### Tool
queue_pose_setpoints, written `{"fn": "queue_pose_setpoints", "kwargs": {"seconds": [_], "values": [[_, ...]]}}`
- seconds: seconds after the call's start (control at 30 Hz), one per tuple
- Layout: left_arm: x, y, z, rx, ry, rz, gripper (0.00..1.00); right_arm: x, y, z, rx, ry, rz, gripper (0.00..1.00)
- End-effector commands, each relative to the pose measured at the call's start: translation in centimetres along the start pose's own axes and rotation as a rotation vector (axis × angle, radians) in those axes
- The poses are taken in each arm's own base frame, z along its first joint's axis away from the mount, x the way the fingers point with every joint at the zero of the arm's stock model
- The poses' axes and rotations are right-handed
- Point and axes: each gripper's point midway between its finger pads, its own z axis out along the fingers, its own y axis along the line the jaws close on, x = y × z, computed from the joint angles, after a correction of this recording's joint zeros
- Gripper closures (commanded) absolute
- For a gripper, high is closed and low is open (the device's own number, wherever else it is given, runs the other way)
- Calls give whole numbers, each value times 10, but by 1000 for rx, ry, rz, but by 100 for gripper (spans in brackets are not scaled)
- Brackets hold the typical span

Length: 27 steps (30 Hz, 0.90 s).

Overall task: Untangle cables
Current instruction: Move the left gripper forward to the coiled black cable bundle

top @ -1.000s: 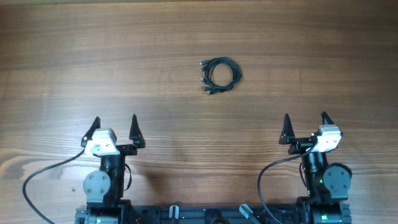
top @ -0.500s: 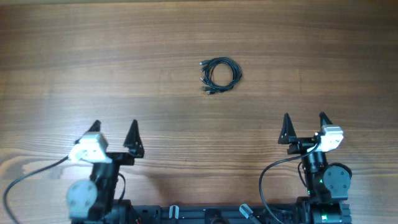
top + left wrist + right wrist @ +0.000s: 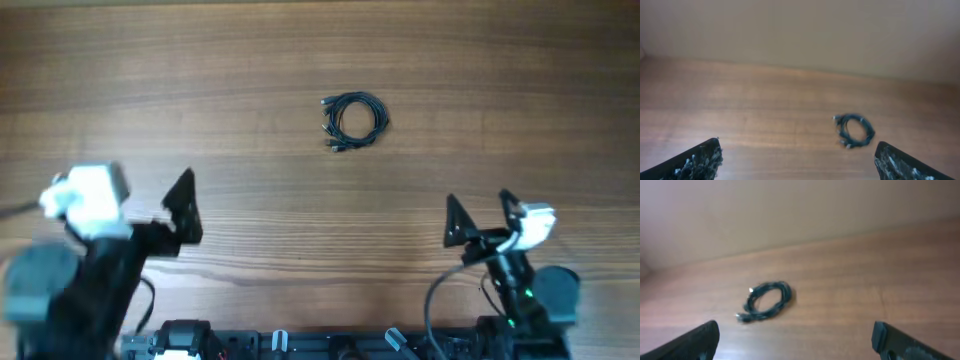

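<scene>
The cables (image 3: 353, 120) lie as one small coiled bundle of thin black cords with silvery plug ends, at the middle of the far half of the wooden table (image 3: 250, 70). My left gripper (image 3: 137, 195) is open and empty, raised at the near left, far from the bundle. Its left finger is hidden under the white camera housing. My right gripper (image 3: 479, 207) is open and empty at the near right. The bundle shows in the left wrist view (image 3: 855, 131), ahead and to the right between the open fingers of the left gripper (image 3: 797, 150). In the right wrist view (image 3: 767, 301) it lies ahead and left of the right gripper (image 3: 796, 330).
The arm bases and a black rail (image 3: 330, 345) stand along the near table edge. A thick black robot cable (image 3: 432, 300) loops by the right base. A pale wall (image 3: 800, 30) rises beyond the far table edge.
My left arm has swung left and risen toward the overhead camera. My right gripper has shifted slightly left and turned a little. The cable bundle has not moved.
</scene>
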Motion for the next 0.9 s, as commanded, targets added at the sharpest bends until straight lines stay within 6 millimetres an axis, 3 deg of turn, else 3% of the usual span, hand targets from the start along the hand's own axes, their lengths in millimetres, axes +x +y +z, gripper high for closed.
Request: {"fn": "queue_pose_setpoints", "kwargs": {"seconds": [0.0,0.07,0.17,0.27,0.33,0.47,0.6,0.73,0.83,0.87], "values": [[20,-12,51,88,183,48,0,-75,18,-41,16,-124,-16,0],[37,-14,78,109,289,24,0,-103,27,-55,21,-117,-14,0],[49,-11,97,101,359,14,0,-138,35,-51,34,-29,-57,0],[50,-11,99,100,364,14,0,-167,41,-18,36,146,-100,0],[48,-11,99,101,356,15,0,-179,41,18,25,282,-128,0],[47,-11,100,102,349,16,0,-169,37,86,-38,526,-150,0],[31,-28,102,196,284,14,0,-135,20,149,-38,691,-97,0],[10,-30,119,206,202,29,0,-127,21,154,-59,713,-87,0],[30,-29,150,223,292,9,12,-127,32,152,-148,709,-139,1],[38,-29,161,229,326,0,21,-126,31,151,-145,716,-139,1]]}}
